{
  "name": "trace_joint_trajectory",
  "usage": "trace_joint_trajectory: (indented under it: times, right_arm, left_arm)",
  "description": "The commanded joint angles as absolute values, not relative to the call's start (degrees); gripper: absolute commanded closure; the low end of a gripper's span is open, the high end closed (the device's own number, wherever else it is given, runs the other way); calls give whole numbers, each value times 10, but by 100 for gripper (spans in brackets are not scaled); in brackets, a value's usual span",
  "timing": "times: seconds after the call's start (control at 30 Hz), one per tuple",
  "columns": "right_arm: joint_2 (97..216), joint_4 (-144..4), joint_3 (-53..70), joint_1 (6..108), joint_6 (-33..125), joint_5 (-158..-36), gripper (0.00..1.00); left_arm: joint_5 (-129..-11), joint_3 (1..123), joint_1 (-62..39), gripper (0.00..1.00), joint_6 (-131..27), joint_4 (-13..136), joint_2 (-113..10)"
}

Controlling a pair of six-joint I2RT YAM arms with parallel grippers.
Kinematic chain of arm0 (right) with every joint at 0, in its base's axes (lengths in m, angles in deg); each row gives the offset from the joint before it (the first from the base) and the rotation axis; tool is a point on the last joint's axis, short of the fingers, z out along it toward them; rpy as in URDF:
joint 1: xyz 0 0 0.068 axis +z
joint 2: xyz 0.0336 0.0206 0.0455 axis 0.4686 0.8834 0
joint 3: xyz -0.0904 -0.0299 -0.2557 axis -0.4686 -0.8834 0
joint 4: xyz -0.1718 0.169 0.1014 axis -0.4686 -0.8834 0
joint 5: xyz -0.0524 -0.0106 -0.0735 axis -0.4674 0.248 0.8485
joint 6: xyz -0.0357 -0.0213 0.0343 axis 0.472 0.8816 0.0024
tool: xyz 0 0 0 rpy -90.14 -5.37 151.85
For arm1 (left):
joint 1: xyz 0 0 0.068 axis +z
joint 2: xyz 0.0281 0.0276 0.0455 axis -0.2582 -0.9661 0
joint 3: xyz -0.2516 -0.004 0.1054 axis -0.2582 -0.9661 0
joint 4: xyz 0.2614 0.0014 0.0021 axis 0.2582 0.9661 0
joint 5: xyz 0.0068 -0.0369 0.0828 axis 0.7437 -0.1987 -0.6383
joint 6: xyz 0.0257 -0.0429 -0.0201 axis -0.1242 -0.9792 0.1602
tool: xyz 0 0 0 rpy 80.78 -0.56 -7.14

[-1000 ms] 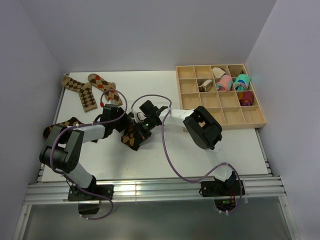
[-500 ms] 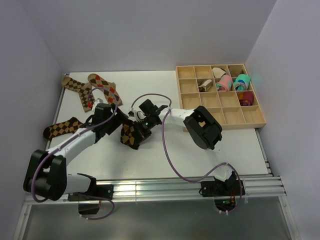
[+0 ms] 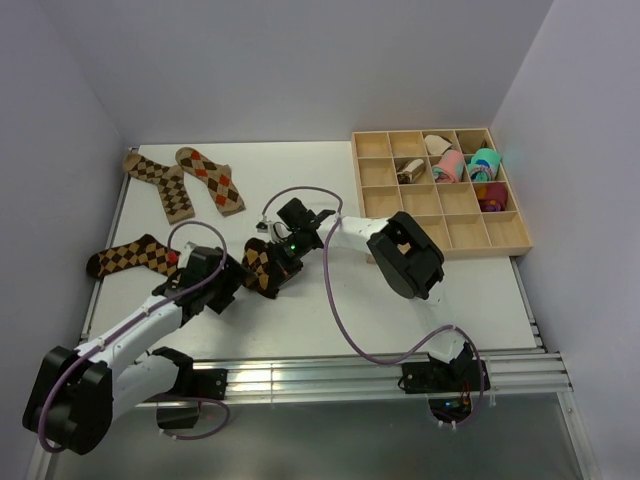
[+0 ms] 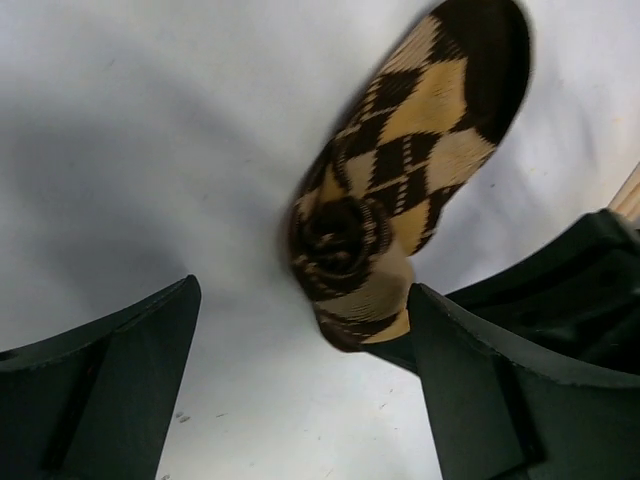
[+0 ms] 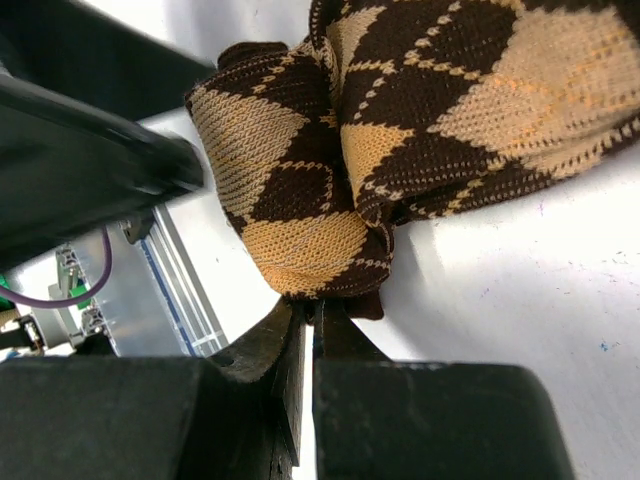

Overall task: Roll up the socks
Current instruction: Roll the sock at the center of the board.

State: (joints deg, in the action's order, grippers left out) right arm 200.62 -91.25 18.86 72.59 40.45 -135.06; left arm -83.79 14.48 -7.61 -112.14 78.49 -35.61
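Status of work: early, by my reading.

One argyle sock (image 3: 262,268) lies on the table (image 3: 400,300) near its middle, between the two grippers. Its near end is wound into a tight coil, and the toe end lies flat, so I judge this roll part done.

The left gripper (image 3: 235,278) stands just beside the coiled end, jaws wide apart and holding nothing. The right gripper (image 5: 310,318) has its jaws together, tips touching the coil. I cannot tell whether a fold of cloth is nipped between them.

Outstanding: three argyle socks lie flat and unrolled, two (image 3: 185,180) at the back left and one (image 3: 125,256) at the left edge.

Done: one striped bundle (image 3: 408,172) sits in a compartment of the wooden tray (image 3: 450,251), apart from the pink and teal bundles (image 3: 465,165).
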Motion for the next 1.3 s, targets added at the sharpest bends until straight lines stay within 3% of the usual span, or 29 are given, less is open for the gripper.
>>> trace_joint_trajectory:
  times: [0.0, 0.57, 0.77, 0.93, 1.07, 1.13, 1.27]
  right_arm:
    - [2020, -930, 203, 730, 405, -1309, 100]
    - [2013, -919, 195, 742, 395, -1310, 100]
    - [1992, -913, 181, 746, 393, -1299, 100]
    - [1967, -891, 156, 748, 382, -1278, 99]
    - [1906, -848, 122, 749, 377, -1253, 85]
    - [1878, -831, 99, 749, 377, -1222, 74]
    - [1818, -778, 80, 745, 383, -1178, 69]
  left_arm:
    - [-848, 123, -94, 11, -1185, 755, -329]
    - [-921, 108, -103, 25, -1208, 709, -419]
    - [-923, 97, -100, 43, -1212, 703, -453]
    - [-917, 98, -96, 66, -1201, 698, -478]
    - [-912, 101, -90, 86, -1185, 699, -480]
    - [-908, 101, -87, 91, -1173, 703, -478]
    - [-889, 99, -78, 96, -1157, 695, -481]
